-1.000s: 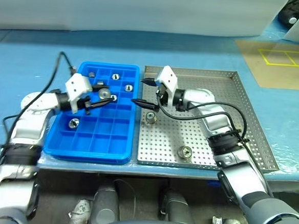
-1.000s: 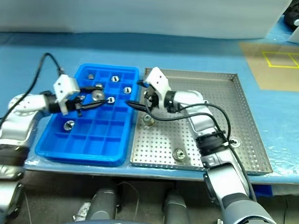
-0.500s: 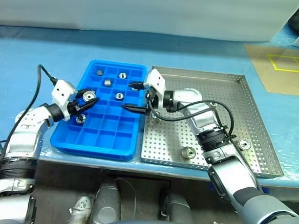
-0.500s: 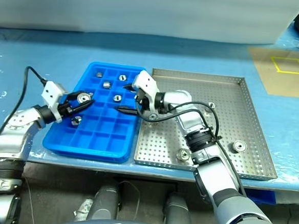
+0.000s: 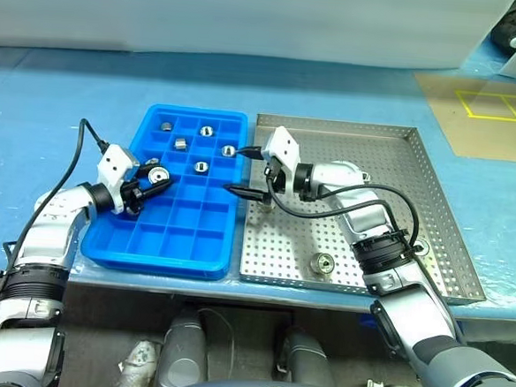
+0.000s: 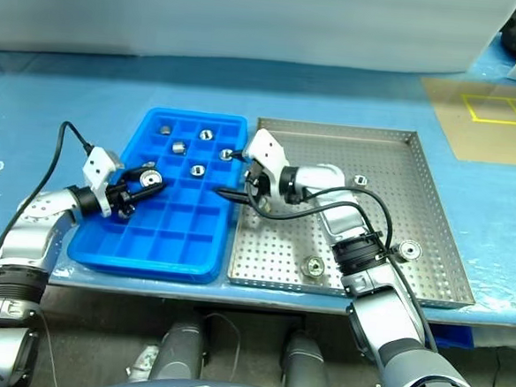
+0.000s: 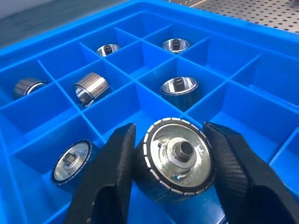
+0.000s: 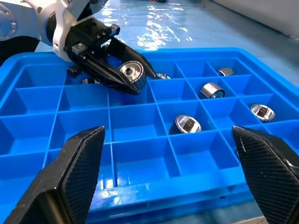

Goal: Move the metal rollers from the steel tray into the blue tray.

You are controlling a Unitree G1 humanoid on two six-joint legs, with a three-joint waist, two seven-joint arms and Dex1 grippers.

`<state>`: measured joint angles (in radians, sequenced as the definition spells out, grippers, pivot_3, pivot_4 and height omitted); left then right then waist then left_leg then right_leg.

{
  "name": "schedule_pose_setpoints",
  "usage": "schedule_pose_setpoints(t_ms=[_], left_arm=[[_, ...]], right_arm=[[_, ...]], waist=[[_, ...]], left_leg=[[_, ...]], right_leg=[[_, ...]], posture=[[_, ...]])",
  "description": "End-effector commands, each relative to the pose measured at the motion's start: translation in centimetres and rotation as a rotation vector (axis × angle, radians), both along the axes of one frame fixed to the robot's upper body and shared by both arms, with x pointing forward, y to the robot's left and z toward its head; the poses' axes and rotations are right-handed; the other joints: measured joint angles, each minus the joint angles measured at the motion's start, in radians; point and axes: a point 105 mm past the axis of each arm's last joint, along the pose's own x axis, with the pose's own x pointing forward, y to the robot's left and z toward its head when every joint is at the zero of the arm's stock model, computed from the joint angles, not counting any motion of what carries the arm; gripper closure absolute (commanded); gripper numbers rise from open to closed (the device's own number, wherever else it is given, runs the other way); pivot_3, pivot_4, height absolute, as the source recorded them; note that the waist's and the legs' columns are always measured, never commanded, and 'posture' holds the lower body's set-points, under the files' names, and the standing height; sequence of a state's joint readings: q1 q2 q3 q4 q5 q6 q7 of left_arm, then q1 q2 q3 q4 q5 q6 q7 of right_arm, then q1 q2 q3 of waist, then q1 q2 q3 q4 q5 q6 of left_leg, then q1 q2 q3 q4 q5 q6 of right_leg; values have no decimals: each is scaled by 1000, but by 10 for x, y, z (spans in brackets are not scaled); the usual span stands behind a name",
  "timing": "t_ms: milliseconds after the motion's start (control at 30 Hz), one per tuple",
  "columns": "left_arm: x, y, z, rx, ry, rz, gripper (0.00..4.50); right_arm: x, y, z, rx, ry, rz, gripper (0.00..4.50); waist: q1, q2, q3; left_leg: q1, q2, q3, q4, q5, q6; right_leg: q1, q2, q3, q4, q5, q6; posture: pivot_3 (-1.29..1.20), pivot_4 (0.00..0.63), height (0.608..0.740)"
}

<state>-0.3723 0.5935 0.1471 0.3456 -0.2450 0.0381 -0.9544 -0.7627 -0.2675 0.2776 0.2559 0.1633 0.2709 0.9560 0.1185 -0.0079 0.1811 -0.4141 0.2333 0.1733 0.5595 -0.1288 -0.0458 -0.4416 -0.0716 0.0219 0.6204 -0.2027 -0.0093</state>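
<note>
The blue tray (image 5: 193, 233) lies to the left of the steel tray (image 5: 350, 142). Several metal rollers (image 5: 207, 131) rest in the blue tray's far compartments. My left gripper (image 5: 157, 179) hangs low over the blue tray's left side, shut on a metal roller (image 7: 175, 165) that sits between its fingers (image 7: 112, 177). My right gripper (image 5: 240, 170) stands open above the seam between the two trays, pointing toward the blue tray with nothing in it. Four rollers lie loose on the steel tray: one near the front (image 6: 311, 265), one at the right (image 6: 406, 250), one further back (image 6: 360, 179), one at the left partly hidden by my right gripper.
Both trays sit on a blue-covered table (image 5: 71, 83). A brown board with yellow lines (image 5: 494, 104) lies at the far right. A black cable (image 5: 80, 141) loops from my left wrist, another (image 5: 390, 198) along my right arm.
My left gripper has sunk and moved leftward over the blue tray, still carrying the roller. The right gripper stays open in the same place. The camera view has shifted.
</note>
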Motion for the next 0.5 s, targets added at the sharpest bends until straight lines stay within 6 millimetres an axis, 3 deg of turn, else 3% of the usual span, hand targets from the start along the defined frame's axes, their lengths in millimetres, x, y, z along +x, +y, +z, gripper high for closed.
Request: schedule_pose_setpoints(t_ms=[33,267,500], left_arm=[[3,-2,15,15,-61,-11,985],[6,-17,40,-3,-131,-70,985],[17,-69,77,-70,-219,-235,985]], right_arm=[[-1,0,15,35,-48,0,0],[-1,-3,14,36,-49,-15,0],[5,-21,22,40,-67,-84,0]], waist=[[0,0,0],[-1,0,0],[1,0,0]], left_leg=[[0,0,0,0,0,0],[0,0,0,0,0,0],[0,0,1,2,1,-1]], right_leg=[[0,0,0,0,0,0],[0,0,0,0,0,0],[1,-1,0,1,0,0]], posture=[[73,150,740],[54,150,740],[-50,150,740]])
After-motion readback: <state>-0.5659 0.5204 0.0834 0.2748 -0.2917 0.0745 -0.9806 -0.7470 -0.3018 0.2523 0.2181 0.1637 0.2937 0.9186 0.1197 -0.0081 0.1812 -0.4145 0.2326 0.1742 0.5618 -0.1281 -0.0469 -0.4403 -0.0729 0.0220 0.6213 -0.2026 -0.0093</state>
